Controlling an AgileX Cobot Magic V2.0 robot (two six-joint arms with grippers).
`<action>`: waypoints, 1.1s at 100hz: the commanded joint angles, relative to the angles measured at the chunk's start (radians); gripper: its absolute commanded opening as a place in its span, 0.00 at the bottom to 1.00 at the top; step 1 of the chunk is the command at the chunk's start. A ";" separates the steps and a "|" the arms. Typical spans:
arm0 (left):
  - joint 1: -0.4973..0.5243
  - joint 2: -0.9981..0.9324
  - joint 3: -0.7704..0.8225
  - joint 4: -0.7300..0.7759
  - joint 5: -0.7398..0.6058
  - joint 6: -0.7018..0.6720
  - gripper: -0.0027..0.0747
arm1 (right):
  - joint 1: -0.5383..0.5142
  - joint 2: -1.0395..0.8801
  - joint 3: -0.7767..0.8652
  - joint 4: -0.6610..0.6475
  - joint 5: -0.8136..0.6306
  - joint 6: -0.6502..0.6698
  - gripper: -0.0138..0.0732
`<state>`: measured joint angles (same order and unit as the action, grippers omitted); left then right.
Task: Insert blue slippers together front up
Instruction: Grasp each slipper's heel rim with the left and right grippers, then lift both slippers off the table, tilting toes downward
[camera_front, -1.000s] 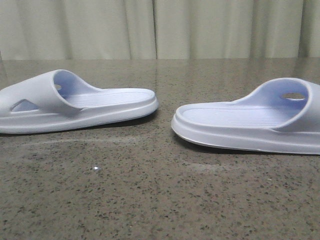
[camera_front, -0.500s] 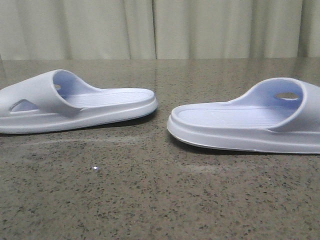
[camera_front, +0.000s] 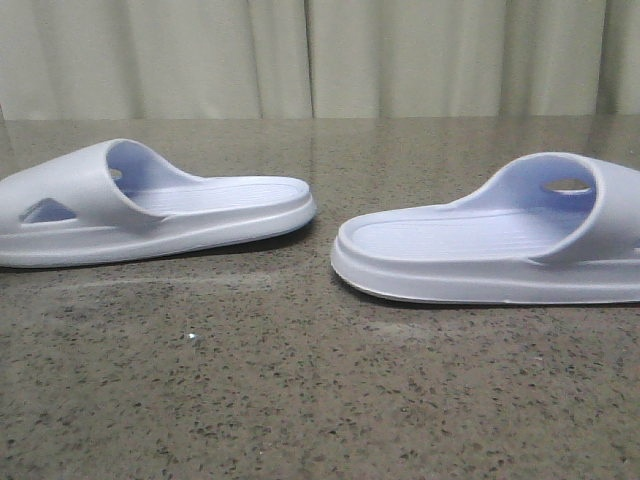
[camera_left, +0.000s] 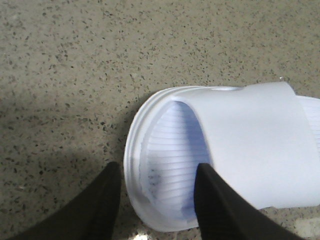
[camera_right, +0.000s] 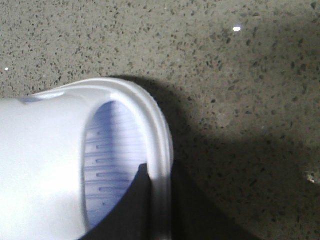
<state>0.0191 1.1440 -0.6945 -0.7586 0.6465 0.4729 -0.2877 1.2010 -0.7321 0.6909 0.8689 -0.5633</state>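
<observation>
My left hand (camera_left: 155, 200) stood wide, its two dark fingers (camera_left: 215, 205) straddling the toe rim of the left slipper (camera_left: 225, 155), one finger outside the rim over the counter (camera_left: 75, 75) and the other inside over the ribbed footbed; I could not tell whether either touched. My right hand (camera_right: 160, 205) had one finger inside the right slipper (camera_right: 50, 165) and one outside, the toe-end rim running between them, apparently gripped.

Looking forward over the counter (camera_front: 300, 400), I saw both slippers sole-down, heels toward each other and a narrow gap apart: the left slipper (camera_front: 150, 205) at the left and a little farther back, the right slipper (camera_front: 490, 250) nearer, running off the right edge. Behind hung a pale curtain (camera_front: 320, 55).
</observation>
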 joint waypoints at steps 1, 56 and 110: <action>0.003 0.019 -0.046 -0.043 -0.011 0.004 0.42 | -0.004 -0.012 -0.029 0.028 -0.021 -0.014 0.04; 0.014 0.177 -0.064 -0.244 0.016 0.244 0.42 | -0.004 -0.012 -0.029 0.028 -0.025 -0.014 0.04; 0.014 0.150 -0.092 -0.245 0.017 0.257 0.05 | -0.004 -0.012 -0.047 0.031 -0.026 -0.014 0.04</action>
<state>0.0311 1.3453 -0.7479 -0.9823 0.6692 0.7214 -0.2877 1.2010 -0.7359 0.6952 0.8689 -0.5651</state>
